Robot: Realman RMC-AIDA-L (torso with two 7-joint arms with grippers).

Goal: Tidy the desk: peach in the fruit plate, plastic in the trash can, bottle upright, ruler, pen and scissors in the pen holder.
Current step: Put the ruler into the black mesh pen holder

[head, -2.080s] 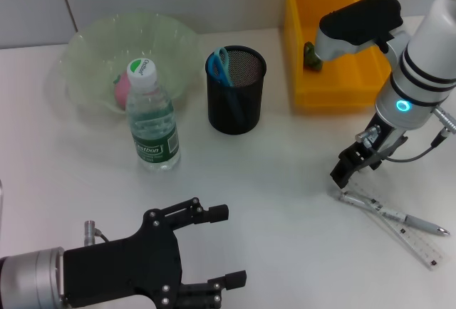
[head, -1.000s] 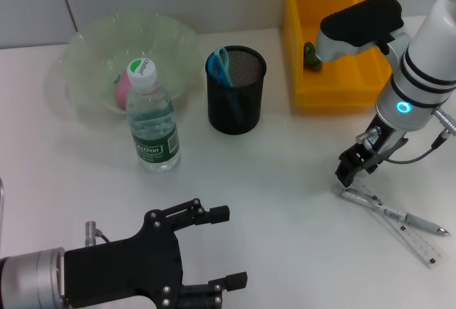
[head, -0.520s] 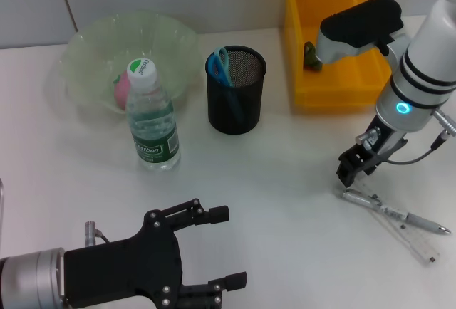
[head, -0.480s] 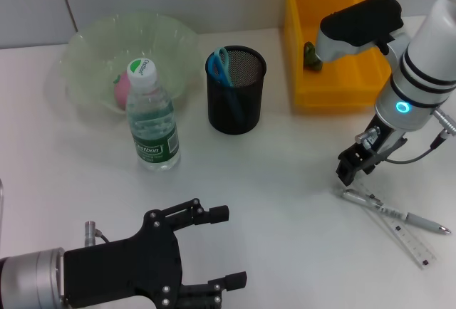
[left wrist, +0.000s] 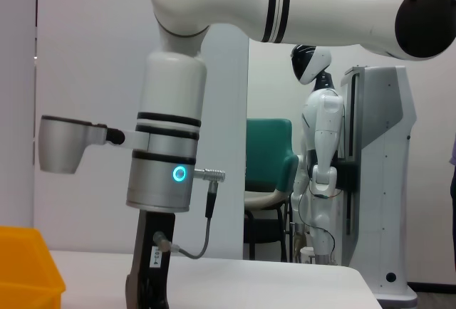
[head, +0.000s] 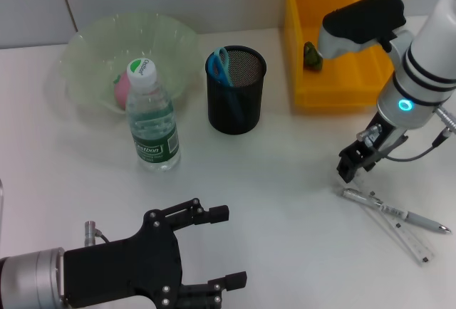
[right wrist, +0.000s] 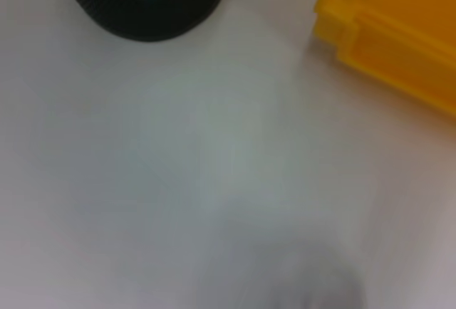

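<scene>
Black mesh pen holder [head: 236,90], clear plastic bottle [head: 152,119], glossy yellow bin [head: 335,38].

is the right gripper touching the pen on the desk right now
Apart. In the head view the right gripper hangs just above the pen, and a strip of bare white desk shows between its tips and the pen's near end.

Yellow trash can [head: 335,74], black mesh pen holder [head: 236,90] — pink peach [head: 122,90].

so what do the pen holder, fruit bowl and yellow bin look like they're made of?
Pen holder: black metal mesh by the look, fine perforated wall, matte. Fruit bowl: translucent pale green, wavy rim, plastic or glass, can't tell which. Yellow bin: opaque moulded plastic, smooth, slightly glossy walls.
</scene>
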